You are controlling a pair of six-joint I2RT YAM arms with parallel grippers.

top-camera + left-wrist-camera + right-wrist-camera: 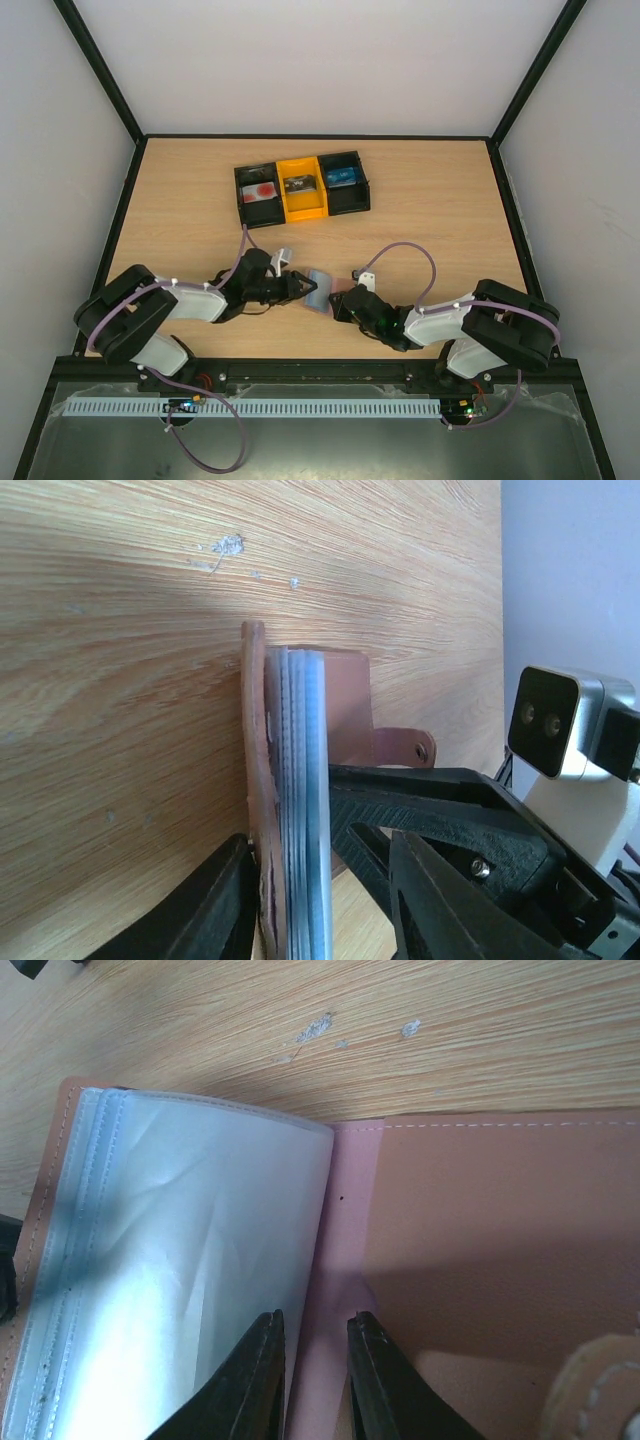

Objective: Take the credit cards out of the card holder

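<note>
The card holder [322, 288] lies open on the table between my two grippers. In the left wrist view its pinkish-brown cover [255, 760] and the blue-grey sleeves [300, 780] stand up edge-on. My left gripper [318, 860] straddles them, open: one finger touches the cover, the other stands clear. My right gripper [315, 1320] is narrowly open, tips on the pink spine [345, 1220] beside the clear sleeves [180, 1260], which look empty. From above, the left gripper [303, 288] and right gripper [343, 303] face each other. A pale credit card with red marks [258, 192] lies in the tray.
The black-and-yellow three-compartment tray [300, 208] stands at the back middle; its yellow bin holds a dark item [300, 183], its right bin a blue card [340, 178]. The right arm's finger [430, 800] and wrist camera [560, 720] crowd the left gripper. Walls enclose the table.
</note>
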